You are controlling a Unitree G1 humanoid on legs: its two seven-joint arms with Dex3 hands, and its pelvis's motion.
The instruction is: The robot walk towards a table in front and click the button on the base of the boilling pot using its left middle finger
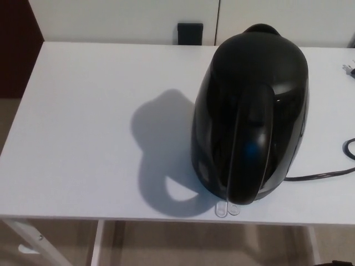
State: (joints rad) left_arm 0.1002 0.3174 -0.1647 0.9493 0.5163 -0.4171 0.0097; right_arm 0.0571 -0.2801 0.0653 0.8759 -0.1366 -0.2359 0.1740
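A glossy black boiling pot [249, 113] stands on the right half of the white table [83, 138], its handle [247, 160] turned toward me. Two small clear buttons [226, 209] stick out from under its base at the table's front edge. Only a dark sliver of one of my hands shows in the head view, at the bottom right edge.
A black power cord [327, 173] runs from the pot off to the right. A black wall socket [190, 32] sits behind the table's far edge. A small plug [348, 68] lies at the far right. The table's white leg [33, 241] shows bottom left over a beige floor.
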